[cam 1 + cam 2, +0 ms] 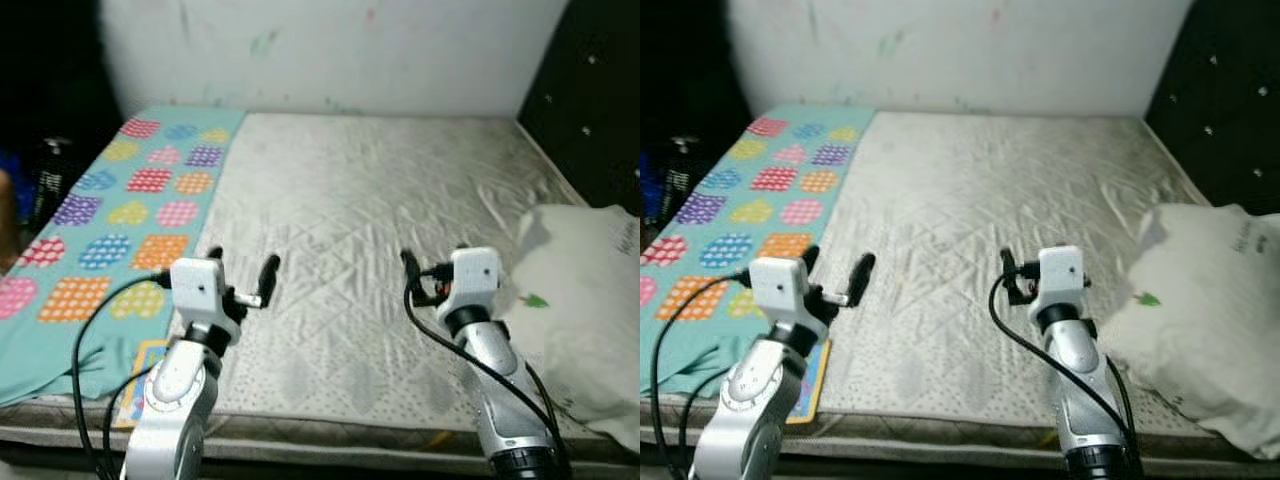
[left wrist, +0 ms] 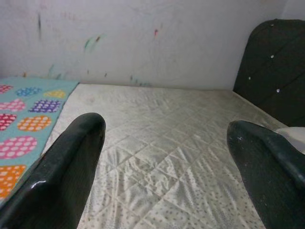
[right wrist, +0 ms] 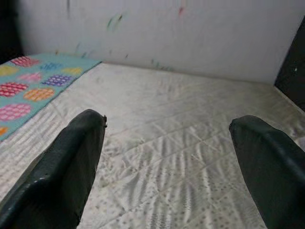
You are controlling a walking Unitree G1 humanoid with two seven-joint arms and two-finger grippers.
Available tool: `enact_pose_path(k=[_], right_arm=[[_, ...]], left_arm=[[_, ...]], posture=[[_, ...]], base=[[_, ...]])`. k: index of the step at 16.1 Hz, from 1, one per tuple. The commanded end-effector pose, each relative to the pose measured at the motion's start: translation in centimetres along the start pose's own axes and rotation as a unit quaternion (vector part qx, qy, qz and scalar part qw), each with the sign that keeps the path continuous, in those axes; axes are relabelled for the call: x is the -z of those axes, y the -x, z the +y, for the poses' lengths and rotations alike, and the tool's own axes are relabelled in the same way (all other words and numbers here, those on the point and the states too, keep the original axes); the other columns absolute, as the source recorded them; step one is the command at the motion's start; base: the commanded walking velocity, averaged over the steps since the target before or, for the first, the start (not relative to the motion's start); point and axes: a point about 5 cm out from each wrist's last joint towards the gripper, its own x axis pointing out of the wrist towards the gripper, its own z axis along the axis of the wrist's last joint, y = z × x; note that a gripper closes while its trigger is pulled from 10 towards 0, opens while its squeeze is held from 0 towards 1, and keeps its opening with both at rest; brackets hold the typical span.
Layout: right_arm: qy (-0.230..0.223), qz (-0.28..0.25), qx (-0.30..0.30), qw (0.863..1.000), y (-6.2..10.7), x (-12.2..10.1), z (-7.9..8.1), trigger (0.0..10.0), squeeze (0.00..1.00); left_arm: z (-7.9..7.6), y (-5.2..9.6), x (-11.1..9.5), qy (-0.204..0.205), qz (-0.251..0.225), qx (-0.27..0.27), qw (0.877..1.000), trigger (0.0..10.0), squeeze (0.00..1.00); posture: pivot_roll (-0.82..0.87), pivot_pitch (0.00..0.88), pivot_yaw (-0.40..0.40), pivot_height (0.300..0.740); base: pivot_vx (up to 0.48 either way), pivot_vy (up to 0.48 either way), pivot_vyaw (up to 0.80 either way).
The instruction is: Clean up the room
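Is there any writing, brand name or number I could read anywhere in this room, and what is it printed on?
Nothing can be read as words here.
White pillow: faint grey print near its far edge and a small green mark, both too blurred to read.
Flat item at the mattress edge beside the teal patterned sheet: colourful print, too small to read.
Wall: only coloured scribbles, no letters.

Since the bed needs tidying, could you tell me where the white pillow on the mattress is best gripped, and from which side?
Probably the pillow's near left edge, where it bulges up off the mattress. That edge faces the right hand, which is open beside it, so come in from the pillow's left, pinching the soft edge rather than the broad flat top.
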Motion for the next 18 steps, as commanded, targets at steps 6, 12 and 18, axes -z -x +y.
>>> enact_pose_path(k=[6,12,18], right_arm=[[-0.003,0.007,-0.006,1.0,0.1,-0.1,0.3,10.0,0.0],[-0.001,0.009,-0.019,1.0,-0.2,-0.2,0.9,10.0,0.0],[-0.003,0.01,-0.025,1.0,-0.2,-0.3,1.2,10.0,0.0]], left_arm=[[0.0,0.0,0.6,-0.009,0.016,-0.009,1.0,10.0,0.0],[0.0,0.3,0.5,0.001,0.018,-0.009,1.0,10.0,0.0],[-0.3,0.4,0.5,0.002,0.019,-0.004,1.0,10.0,0.0]], posture=[[0.0,0.005,-0.005,0.74],[0.01,0.026,-0.017,0.74],[0.01,0.033,-0.019,0.74]], base=[[0.0,0.0,-0.27],[0.0,-0.151,-0.22],[0.0,-0.331,0.0]])
